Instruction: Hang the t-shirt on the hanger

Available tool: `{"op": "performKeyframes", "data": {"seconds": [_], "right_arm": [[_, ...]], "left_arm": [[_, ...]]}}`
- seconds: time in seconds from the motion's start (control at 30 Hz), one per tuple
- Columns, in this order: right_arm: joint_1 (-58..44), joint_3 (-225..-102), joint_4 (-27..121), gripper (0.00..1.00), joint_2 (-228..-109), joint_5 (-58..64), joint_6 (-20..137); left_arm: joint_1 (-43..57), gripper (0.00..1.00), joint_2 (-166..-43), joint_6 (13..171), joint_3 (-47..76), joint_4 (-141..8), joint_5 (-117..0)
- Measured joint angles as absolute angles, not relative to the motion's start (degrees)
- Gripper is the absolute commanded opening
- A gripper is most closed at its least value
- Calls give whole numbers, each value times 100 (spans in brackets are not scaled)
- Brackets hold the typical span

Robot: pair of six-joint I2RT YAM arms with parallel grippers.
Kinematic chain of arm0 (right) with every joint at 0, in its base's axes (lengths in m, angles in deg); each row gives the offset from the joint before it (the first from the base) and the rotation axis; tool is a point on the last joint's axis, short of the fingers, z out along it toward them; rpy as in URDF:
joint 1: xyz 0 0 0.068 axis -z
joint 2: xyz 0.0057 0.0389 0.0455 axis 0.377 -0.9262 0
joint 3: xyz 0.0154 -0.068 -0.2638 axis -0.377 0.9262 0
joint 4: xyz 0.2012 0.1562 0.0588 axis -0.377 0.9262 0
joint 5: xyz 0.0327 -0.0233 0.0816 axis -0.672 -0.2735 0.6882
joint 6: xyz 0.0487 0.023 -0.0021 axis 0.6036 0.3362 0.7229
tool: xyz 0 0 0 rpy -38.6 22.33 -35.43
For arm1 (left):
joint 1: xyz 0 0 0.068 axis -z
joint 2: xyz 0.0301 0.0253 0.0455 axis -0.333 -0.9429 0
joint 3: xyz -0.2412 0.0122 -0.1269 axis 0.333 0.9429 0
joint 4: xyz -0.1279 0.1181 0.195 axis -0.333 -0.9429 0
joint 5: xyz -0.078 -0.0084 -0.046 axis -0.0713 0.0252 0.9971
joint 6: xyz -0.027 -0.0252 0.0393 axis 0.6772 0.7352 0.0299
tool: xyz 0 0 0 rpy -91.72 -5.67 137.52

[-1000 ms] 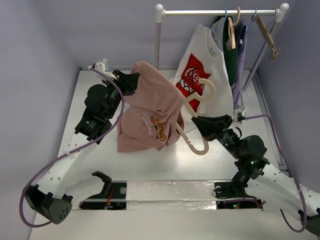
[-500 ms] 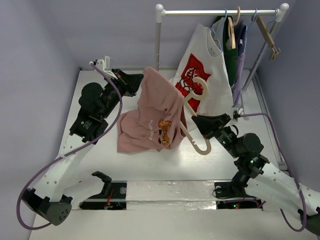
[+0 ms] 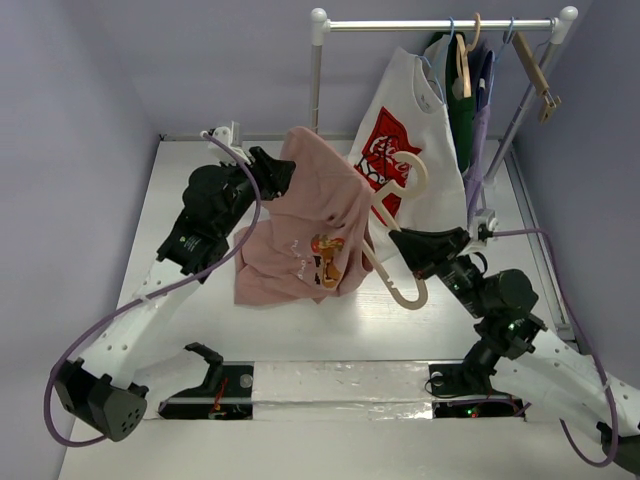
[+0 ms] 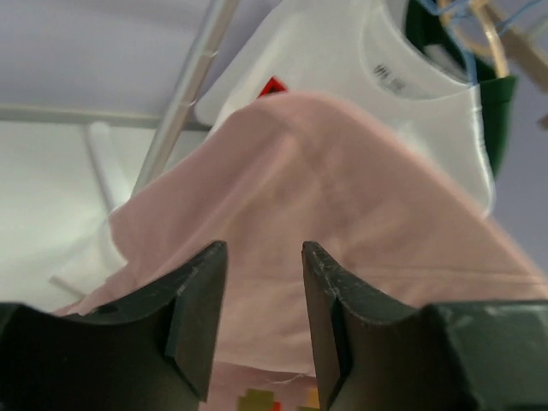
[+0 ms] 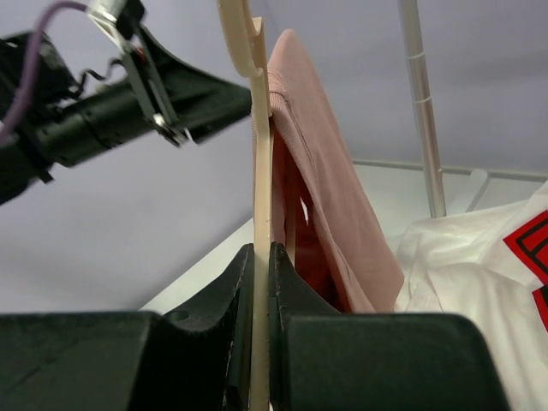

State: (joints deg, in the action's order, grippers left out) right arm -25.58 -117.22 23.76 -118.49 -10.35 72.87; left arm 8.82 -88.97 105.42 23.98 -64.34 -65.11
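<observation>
– Above the tabletop (image 3: 330, 325), near the middle of the overhead view, what is hanging?
– The dusty-pink t-shirt (image 3: 310, 215) is draping over the upper arm of the cream hanger (image 3: 408, 300), which is tilting steeply. The shirt's chest print is facing the camera. Its lower part is drooping toward the tabletop, and whether it is touching there cannot be told.
– Which tool is carrying the hanger?
– The right tool (image 3: 395, 240) is holding it. In the right wrist view its fingers (image 5: 231, 317) are pressing together on the hanger's thin edge, one on each side. The pink cloth is lying over the hanger's far side, just beyond them.
– And the other one?
– The left tool (image 3: 284, 172) is hovering at the t-shirt's upper left edge. In the left wrist view its two fingers (image 4: 193, 317) are standing spread apart, with pink cloth showing in the gap beyond them. Whether either finger is touching the cloth cannot be told.
– What is standing behind?
– A garment rail (image 3: 440, 24) is carrying a white t-shirt with a red logo (image 3: 405, 90), a dark green garment (image 3: 465, 125) and a brown wooden hanger (image 3: 533, 62). In the overhead view the cream hanger's hook is overlapping the white t-shirt.
</observation>
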Motion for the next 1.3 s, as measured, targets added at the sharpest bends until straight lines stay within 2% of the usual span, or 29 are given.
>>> {"op": "performKeyframes", "data": {"seconds": [0.37, 0.4, 0.43, 0.57, 0.9, 1.3], "right_arm": [[-2558, -11776, 2599, 0, -11539, -1033, 7276], [-2558, -11776, 2618, 0, -11522, -1033, 7276], [-2558, -11776, 2636, 0, -11497, -1033, 7278], [-2558, -11776, 2717, 0, -11441, -1035, 7276], [-2558, -11776, 2837, 0, -11340, -1037, 7276], [-2558, -11776, 2839, 0, -11458, -762, 7274]], "left_arm": [[882, 40, -9200, 10258, 2647, -6235, -6937], [882, 37, -9244, 10212, 2634, -6209, -6937], [882, 26, -9290, 10179, 2617, -6185, -6933], [882, 0, -9528, 10029, 2501, -6119, -6922], [882, 0, -9369, 9895, 2225, -6095, -6867], [882, 0, -9273, 9865, 1135, -6303, -6590]]}}
